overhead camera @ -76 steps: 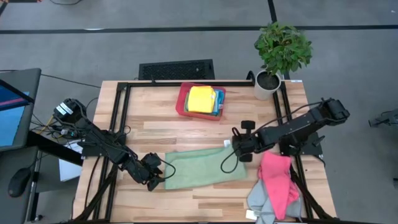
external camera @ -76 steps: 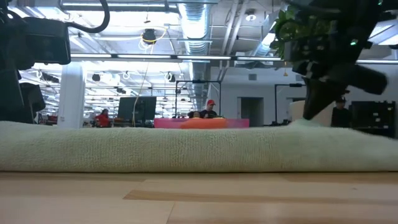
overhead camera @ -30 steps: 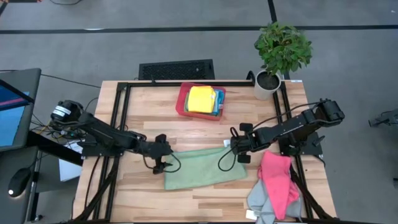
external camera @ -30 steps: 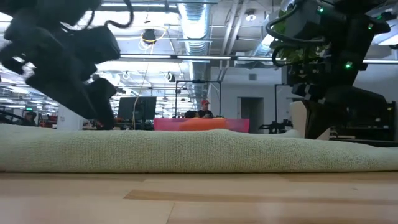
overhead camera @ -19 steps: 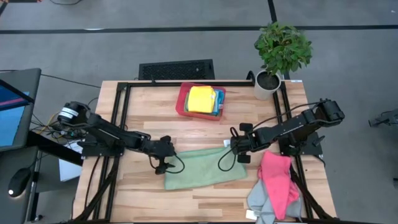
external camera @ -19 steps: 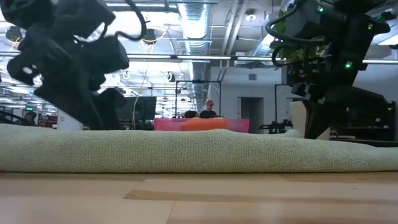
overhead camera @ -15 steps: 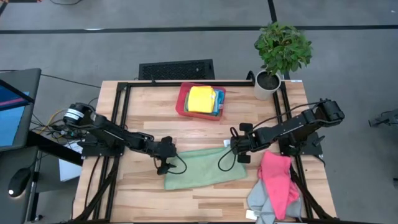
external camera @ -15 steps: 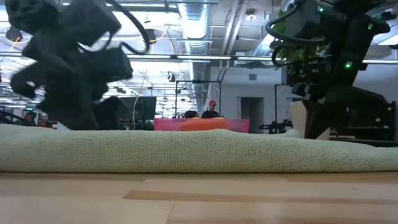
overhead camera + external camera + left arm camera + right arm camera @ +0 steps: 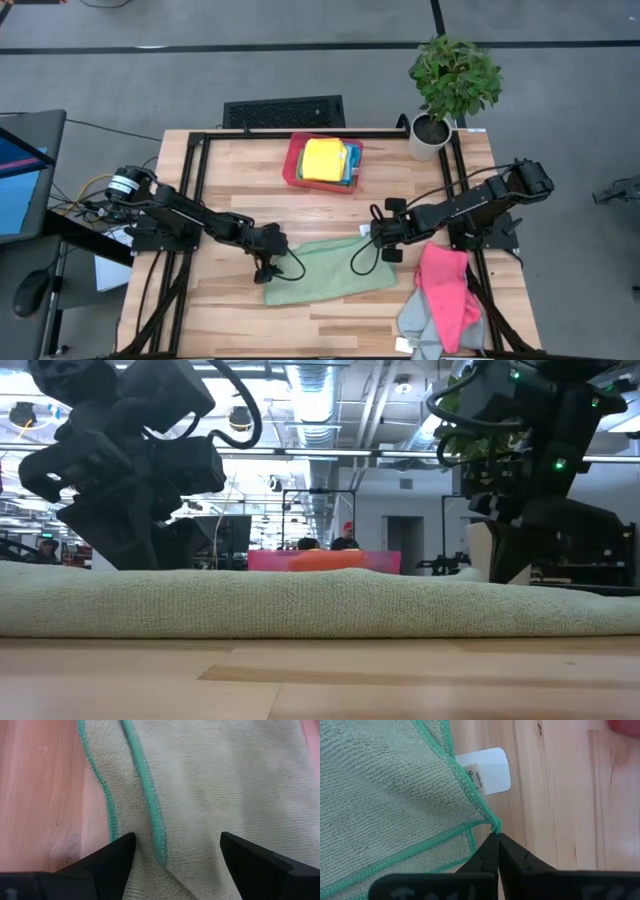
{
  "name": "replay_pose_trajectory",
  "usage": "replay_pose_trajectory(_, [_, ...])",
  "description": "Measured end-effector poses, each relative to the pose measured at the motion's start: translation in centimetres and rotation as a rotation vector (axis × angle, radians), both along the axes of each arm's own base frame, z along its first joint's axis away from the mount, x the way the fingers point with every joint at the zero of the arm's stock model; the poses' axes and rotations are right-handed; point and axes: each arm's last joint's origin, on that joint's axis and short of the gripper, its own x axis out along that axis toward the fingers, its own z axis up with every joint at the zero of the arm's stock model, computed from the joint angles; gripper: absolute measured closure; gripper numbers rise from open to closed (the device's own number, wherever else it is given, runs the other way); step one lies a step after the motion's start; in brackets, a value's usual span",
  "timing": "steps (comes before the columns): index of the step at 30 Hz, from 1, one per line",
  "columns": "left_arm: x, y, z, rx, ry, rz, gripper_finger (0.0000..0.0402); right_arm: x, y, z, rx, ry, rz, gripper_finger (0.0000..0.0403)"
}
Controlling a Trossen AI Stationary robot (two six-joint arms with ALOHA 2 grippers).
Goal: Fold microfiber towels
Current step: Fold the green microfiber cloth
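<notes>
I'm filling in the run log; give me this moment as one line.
left hand: open over green towel left edge | right hand: shut on its right corner | fold: halfway

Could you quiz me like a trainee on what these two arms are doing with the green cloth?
1. True or false: the right gripper pinches a corner of the green towel.
2. The left gripper is: A) shut on the towel, B) open over the towel's edge, C) inside the red tray.
3. What colour is the cloth on top in the tray?

Key: 1 true. 2 B. 3 yellow.
</notes>
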Motion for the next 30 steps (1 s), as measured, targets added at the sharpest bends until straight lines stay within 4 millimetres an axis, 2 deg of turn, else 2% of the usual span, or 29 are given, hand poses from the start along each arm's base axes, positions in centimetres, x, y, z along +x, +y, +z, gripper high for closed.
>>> replay_pose_trajectory(6, [0.3,0.0,0.5,0.011,-0.025,0.020,0.0111,0.0,0.0,0.0,0.000,-0.002,0.000,0.0392])
replay_pose_trajectory(11, [-0.4,0.4,1.7,0.124,0.048,0.046,0.0111,0.0,0.0,0.0,0.001,-0.004,0.000,0.0384])
replay_pose_trajectory(15, [-0.2,0.1,3.0,0.122,-0.040,0.046,0.0111,0.0,0.0,0.0,0.001,-0.004,0.000,0.0372])
replay_pose_trajectory(18, [0.0,-0.5,3.3,0.129,-0.089,-0.002,0.0111,0.0,0.0,0.0,0.001,-0.004,0.000,0.0379])
replay_pose_trajectory(23, [0.1,-0.6,2.3,0.157,-0.059,-0.027,0.0111,0.1,0.0,0.0,0.002,-0.009,0.000,0.0391])
replay_pose_trajectory(30, [0.7,-0.7,0.5,0.103,-0.003,-0.074,0.0111,0.2,0.0,0.0,0.005,-0.019,0.000,0.0371])
